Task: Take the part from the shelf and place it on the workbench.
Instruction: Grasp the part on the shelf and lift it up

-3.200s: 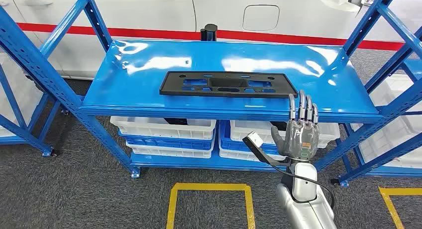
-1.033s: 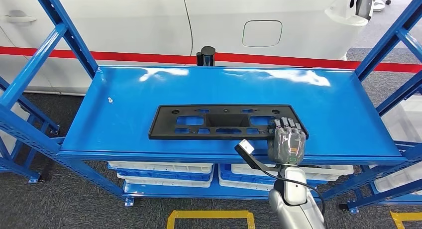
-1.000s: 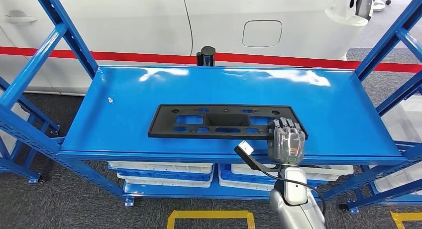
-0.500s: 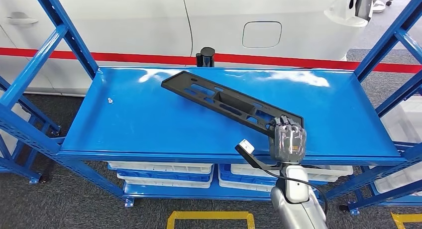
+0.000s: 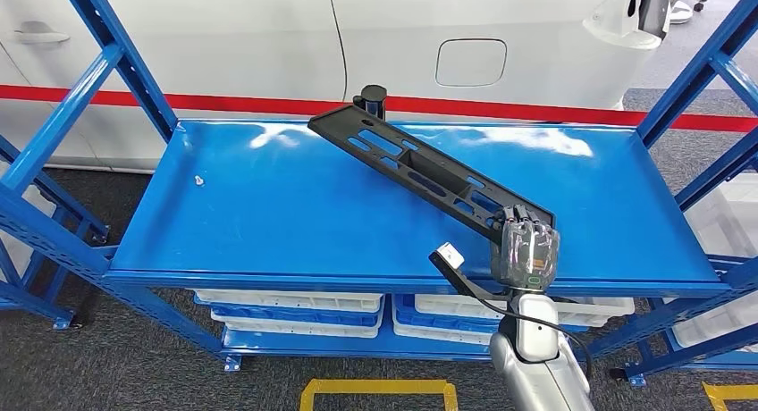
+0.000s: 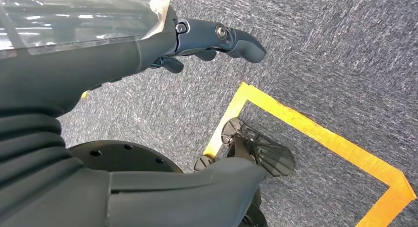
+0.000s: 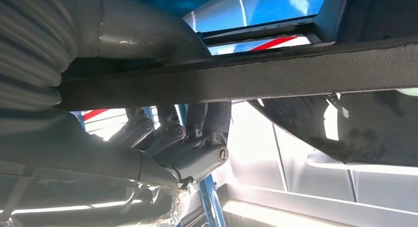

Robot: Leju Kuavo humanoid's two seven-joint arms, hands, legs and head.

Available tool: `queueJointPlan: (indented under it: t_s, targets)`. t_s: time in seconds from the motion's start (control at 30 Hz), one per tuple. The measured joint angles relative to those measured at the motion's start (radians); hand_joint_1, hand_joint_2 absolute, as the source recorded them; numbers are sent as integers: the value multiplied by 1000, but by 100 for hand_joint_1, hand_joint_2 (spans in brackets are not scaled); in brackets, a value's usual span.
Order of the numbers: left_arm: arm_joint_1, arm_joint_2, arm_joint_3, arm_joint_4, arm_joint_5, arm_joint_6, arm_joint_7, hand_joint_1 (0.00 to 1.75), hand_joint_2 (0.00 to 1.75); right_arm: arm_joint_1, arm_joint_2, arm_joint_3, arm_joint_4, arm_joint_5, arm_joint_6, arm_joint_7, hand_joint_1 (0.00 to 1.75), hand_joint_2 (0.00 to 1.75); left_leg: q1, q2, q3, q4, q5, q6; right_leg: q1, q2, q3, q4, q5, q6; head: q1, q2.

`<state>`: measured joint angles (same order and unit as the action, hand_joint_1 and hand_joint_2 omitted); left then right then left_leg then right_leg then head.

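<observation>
- Hiding the near end of the long black plastic bracket (image 5: 420,171), the right hand (image 5: 527,253) grips it, tilted above the blue metal shelf (image 5: 268,214).
- Left hand (image 6: 217,37) hangs empty, fingers loosely apart.

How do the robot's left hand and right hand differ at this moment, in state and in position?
The right hand grips one end of the black part and holds it tilted above the blue shelf; the left hand holds nothing, its fingers apart. The right hand is raised at the shelf's front edge; the left hand hangs over the grey carpet floor. Both have dark fingers.
</observation>
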<state>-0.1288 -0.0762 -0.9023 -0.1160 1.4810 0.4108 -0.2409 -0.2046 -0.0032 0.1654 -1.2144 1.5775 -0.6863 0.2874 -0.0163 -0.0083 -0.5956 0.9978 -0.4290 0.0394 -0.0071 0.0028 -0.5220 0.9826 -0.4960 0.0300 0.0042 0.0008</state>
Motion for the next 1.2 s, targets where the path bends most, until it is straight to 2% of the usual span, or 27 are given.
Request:
queueJointPlan:
  t_s: [0.23, 0.37, 0.57, 0.67, 0.7, 0.77, 0.83, 0.9, 1.0, 1.13, 1.2]
  targets:
    - [0, 0, -3, 0, 1, 2, 0, 0, 175, 5, -15, 10, -6, 0, 0, 8, 175, 175, 0, 0, 0, 0, 0, 0, 0, 0, 0, 0, 0, 0, 0, 0]
    - [0, 0, -6, 0, 5, 2, 6, 0, 175, 8, -35, 30, -17, 0, 0, 51, 175, 175, 0, 0, 0, 0, 0, 0, 0, 0, 0, 0, 0, 0, 0, 0]
    - [0, 9, -15, 0, 14, -16, -10, 0, 175, 10, -119, 107, -96, -2, 0, 191, 175, 175, -1, 0, -4, 0, 1, 1, 0, 0, 5, 0, 1, 1, 0, 0]
    - [-1, 17, -18, 1, 22, -19, -10, 0, 175, 12, -162, 130, -155, -3, 0, 200, 175, 175, -1, 0, -4, 1, 1, 1, 0, 0, 4, 0, 1, 1, 0, 0]
    - [-1, 19, -19, 1, 25, -19, -10, 0, 175, 18, -168, 129, -182, -3, 0, 173, 175, 175, -1, 0, -4, 1, 1, 1, 0, 0, 4, 0, 1, 1, 0, 0]
    - [-1, 20, -23, 1, 34, -17, -11, 0, 175, 44, -152, 111, -249, -3, 0, 64, 175, 175, -1, 0, -4, 1, 1, 1, 0, 0, 4, 0, 1, 1, 0, 0]
    - [-2, 21, -30, 1, 44, -15, -14, 0, 175, 78, -99, 75, -325, -2, 0, -85, 175, 175, 0, 0, -4, 0, 0, 0, 0, 0, 3, 0, 1, 1, -1, 0]
    - [-4, 21, -38, 1, 53, -13, -15, 0, 175, 109, -43, 38, -389, -1, -1, -186, 175, 175, 1, -2, -4, 0, 0, 0, 0, -2, 1, 0, -1, 2, -1, 0]
    - [-4, 21, -46, 1, 64, -11, -15, 0, 175, 140, 13, -12, -470, -3, -1, -240, 175, 175, 2, -6, -4, 0, 0, -1, 1, -6, -3, 0, -3, 2, -1, 0]
    - [-5, 21, -56, 1, 80, -9, -18, 0, 175, 159, 63, -48, -550, -24, 0, -274, 175, 175, 1, -4, -4, -1, 0, -1, 1, -5, -2, 0, -3, 2, -1, 0]
    - [-5, 21, -60, 1, 84, -7, -24, 0, 175, 165, 89, -59, -575, -95, 0, -354, 175, 175, 1, -4, -4, 0, 0, -1, 1, -5, -1, 0, -3, 2, -1, 0]
